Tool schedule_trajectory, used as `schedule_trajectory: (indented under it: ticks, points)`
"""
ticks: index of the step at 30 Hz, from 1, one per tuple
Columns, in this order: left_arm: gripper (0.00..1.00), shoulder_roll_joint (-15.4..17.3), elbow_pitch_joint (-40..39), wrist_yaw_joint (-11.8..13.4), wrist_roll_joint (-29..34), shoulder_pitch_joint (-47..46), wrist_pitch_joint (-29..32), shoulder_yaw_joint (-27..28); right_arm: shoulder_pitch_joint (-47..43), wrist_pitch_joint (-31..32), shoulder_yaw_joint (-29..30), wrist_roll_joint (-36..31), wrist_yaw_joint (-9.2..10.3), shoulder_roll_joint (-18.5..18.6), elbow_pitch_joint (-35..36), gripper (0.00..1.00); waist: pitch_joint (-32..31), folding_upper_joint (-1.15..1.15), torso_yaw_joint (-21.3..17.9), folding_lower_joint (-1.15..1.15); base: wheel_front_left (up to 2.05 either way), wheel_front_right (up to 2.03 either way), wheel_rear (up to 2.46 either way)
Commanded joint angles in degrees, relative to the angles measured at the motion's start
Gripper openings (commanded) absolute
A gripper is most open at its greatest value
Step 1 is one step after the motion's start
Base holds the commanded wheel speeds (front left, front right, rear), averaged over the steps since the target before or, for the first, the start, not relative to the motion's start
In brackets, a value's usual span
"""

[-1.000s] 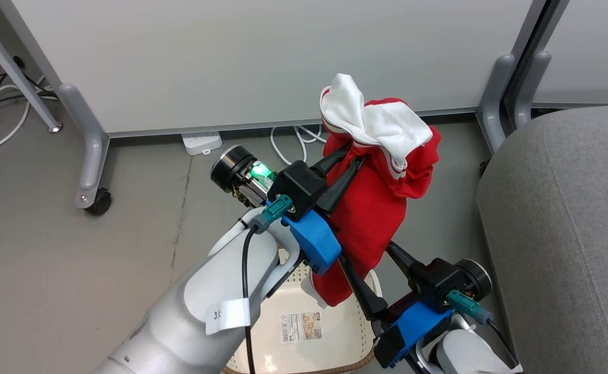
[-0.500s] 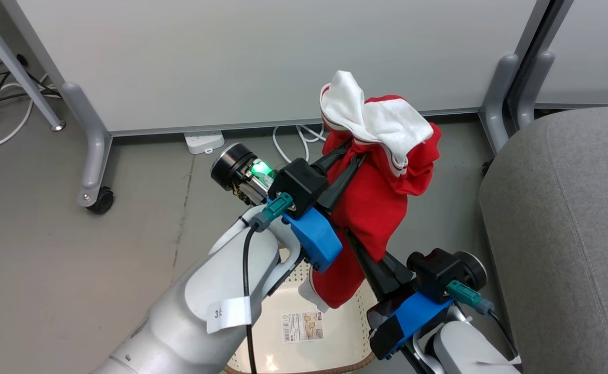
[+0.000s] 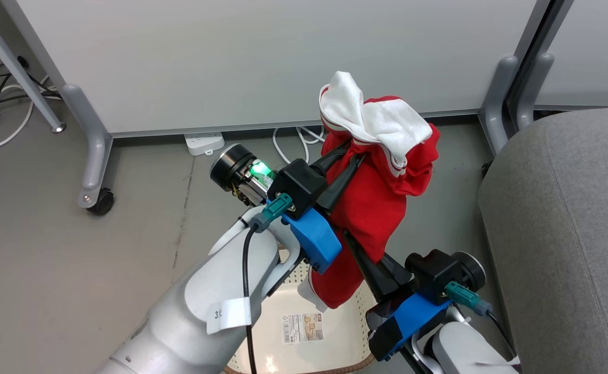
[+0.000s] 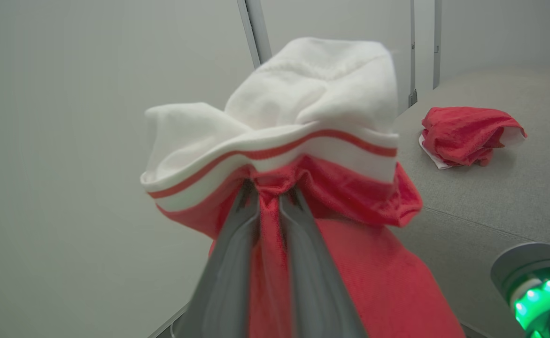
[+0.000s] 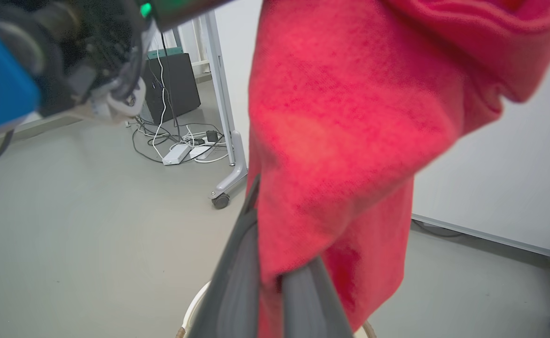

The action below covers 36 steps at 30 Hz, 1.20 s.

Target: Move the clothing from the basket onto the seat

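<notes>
Head view: we see left gripper [image 3: 353, 151] clamped on red clothing [image 3: 379, 200] hanging above basket [image 3: 294, 276]; right gripper [image 3: 347, 238] pinched shut on its lower fold. Seat [image 3: 568, 218] at right bears second red garment [image 4: 467, 136].

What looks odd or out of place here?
Nothing spilled or broken. The red garment hangs bunched above the basket, pinched by the left claw and right claw, white trim flopped over top.

red clothing [image 3: 371, 208] hanging, basket [image 3: 342, 332] beneath, grey seat [image 3: 568, 234]
</notes>
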State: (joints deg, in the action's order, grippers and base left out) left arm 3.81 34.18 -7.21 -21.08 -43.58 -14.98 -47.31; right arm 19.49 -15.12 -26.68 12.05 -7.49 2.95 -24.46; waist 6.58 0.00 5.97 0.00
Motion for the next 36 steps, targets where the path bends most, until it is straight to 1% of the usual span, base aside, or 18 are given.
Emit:
schedule_trajectory:
  ticks: [1, 5, 6, 7, 8, 20, 28, 31, 36]
  points:
    - [0.00, 0.0, -0.1, -0.4, 0.2, 0.2, -0.3, 0.2, 0.0, 0.0, -0.1, -0.4, -0.01, -0.1, 0.1, 0.00, 0.0, 0.00, 0.0, 0.00, 0.00, 0.00, 0.00]
    - [0.00, 0.0, 0.1, -0.4, 0.2, 0.2, -0.3, 0.3, 0.1, 0.0, -0.2, -0.2, -0.01, -0.1, 0.0, 0.00, -0.1, 0.00, -0.1, 0.00, 0.00, 0.00, 0.00]
    - [0.14, 0.0, 0.1, -0.4, 0.3, 0.1, -0.3, 0.3, 0.1, 0.0, -0.2, -0.2, -0.01, -0.1, 0.0, 0.00, -0.1, 0.00, -0.2, 0.00, 0.00, 0.00, 0.00]
    - [0.49, 0.0, 0.0, -0.4, 0.4, 0.1, -0.3, 0.4, 0.2, 0.0, -0.2, -0.2, -0.01, -0.1, 0.0, 0.00, -0.1, 0.00, -0.2, 0.00, 0.00, 0.00, 0.00]
    - [1.00, 0.0, -0.2, -0.2, 0.5, 0.0, -0.3, 0.5, 0.2, 0.0, -0.3, -0.2, -0.01, -0.1, 0.0, 0.00, 0.0, 0.00, -0.2, 0.00, 0.00, 0.00, 0.00]
    - [1.00, 0.1, -1.8, -0.3, 2.2, 0.5, -0.3, 2.0, 0.3, -0.1, 0.5, -0.5, -0.01, -0.1, -0.1, 0.00, 0.9, 0.00, -0.1, 0.00, 0.00, 0.00, 0.00]
    - [1.00, 0.1, -1.3, -0.3, 2.6, 0.7, -0.3, 2.2, 0.6, -0.1, 2.4, -1.0, -0.01, -0.1, 0.3, 0.00, 1.8, 0.00, -0.9, 0.00, 0.00, 0.00, 0.00]
    - [1.00, 0.1, -1.3, -0.3, 2.6, 0.9, -0.3, 2.0, 0.8, -0.1, 3.3, -1.3, -0.01, -0.1, 0.7, 0.00, 2.1, 0.00, -1.6, 0.00, 0.00, 0.00, 0.00]
    - [1.00, 0.1, -1.4, -0.3, 2.5, 1.0, -0.3, 1.3, 1.3, -0.1, 6.7, -1.8, -0.01, -0.1, 1.6, 0.00, 3.0, 0.00, -3.1, 0.00, 0.00, 0.00, 0.00]
